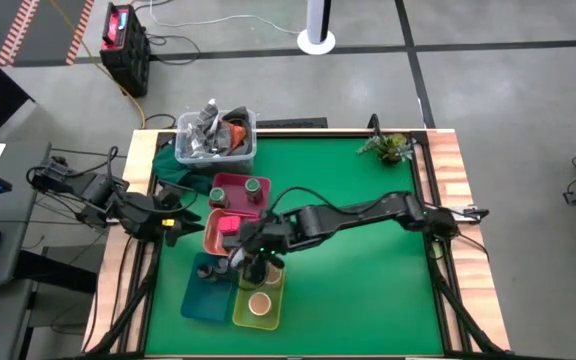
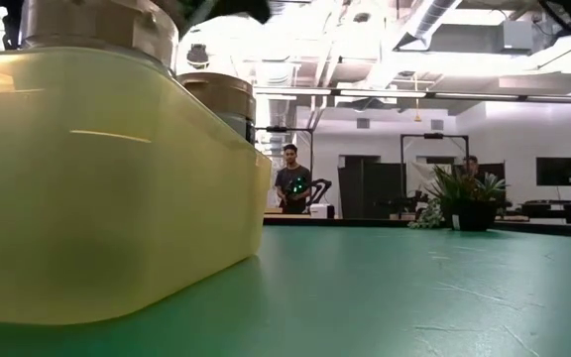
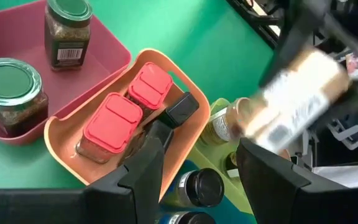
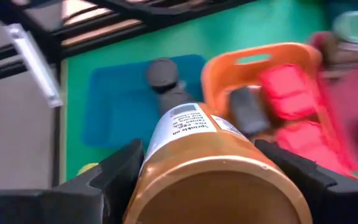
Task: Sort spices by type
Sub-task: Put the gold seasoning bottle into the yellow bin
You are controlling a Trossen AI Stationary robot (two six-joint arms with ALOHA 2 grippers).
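Right gripper (image 4: 197, 180) is clamped around a tan-topped spice jar (image 4: 197, 155), carrying it high above the trays; two other tan-topped jars already sit in the yellow-green tray (image 1: 243, 305). Beside it, the red-lidded boxes (image 3: 126, 106) lie in the orange tray (image 3: 185, 134), green-lidded jars (image 3: 67, 31) in the pink tray (image 3: 104, 46). Left gripper (image 1: 173, 225) waits at the table's left edge, fingers parted around nothing.

Trays (image 1: 230, 232) crowd left; green mat (image 1: 368, 260) right lies open.
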